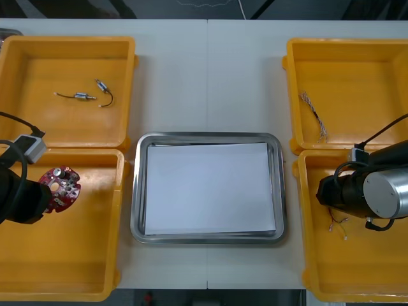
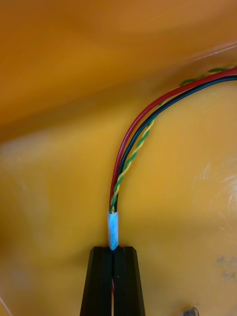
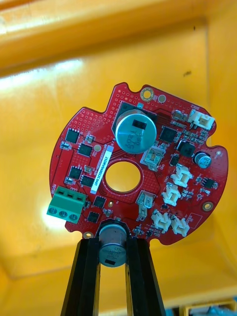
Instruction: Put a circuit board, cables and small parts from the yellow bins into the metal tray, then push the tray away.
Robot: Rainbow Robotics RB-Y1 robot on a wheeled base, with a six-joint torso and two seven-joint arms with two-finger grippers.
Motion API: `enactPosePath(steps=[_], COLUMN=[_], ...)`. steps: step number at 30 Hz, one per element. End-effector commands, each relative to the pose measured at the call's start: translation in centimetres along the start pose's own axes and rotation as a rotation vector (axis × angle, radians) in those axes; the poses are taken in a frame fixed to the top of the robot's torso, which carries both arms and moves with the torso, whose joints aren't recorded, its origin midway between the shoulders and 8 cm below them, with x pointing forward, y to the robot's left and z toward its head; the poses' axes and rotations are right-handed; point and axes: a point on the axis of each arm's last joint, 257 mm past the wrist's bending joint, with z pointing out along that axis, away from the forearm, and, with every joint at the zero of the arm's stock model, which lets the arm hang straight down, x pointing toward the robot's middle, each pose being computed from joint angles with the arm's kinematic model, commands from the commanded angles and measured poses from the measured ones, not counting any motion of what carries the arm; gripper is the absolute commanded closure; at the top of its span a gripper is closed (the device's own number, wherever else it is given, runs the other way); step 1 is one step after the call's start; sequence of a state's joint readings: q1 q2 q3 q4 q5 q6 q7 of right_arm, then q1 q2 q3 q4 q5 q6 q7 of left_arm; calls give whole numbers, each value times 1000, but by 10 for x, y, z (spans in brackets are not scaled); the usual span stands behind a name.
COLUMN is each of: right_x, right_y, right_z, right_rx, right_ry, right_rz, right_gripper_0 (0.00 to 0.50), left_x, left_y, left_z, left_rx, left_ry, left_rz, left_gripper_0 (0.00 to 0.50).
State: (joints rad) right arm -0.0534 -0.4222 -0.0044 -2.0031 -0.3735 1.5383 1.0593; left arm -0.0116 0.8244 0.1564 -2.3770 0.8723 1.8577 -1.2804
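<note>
lifting level is being advised: circuit board (image 3: 89, 128) is being held by an edge capacitor (image 3: 112, 253) in left claw (image 3: 113, 242) within its yellow bin (image 3: 49, 74); cable (image 2: 123, 153) is being pinched in right claw (image 2: 114, 249).

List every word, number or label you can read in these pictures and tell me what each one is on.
No text reads clearly.
White label strip on the circuit board held by the left gripper: one printed line, only partly readable, with "DRV04" in it.
Round silver part on that board: dark marking, blurred.
White sleeve on the cable in the right gripper: blank.
</note>
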Motion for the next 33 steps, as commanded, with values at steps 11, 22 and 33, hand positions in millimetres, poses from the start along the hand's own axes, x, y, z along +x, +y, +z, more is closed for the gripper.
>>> enactPosePath(steps=[11, 22, 33], right_x=[-17, -50, -54], right_y=[-25, -24, -27], right_z=[-88, -151, -181], right_rx=[51, -30, -37], right_ry=[-33, -107, -77], right_rz=[-3, -104, -269], right_gripper_0=[500, 500, 500], left_x=[-39, -62, -68], left_y=[-56, -135, -193], left_z=[-24, -15, 26], left_rx=[49, 93, 127], left_ry=[-59, -88, -50], left_rz=[261, 452, 532], left_gripper_0=[499, 499, 500])
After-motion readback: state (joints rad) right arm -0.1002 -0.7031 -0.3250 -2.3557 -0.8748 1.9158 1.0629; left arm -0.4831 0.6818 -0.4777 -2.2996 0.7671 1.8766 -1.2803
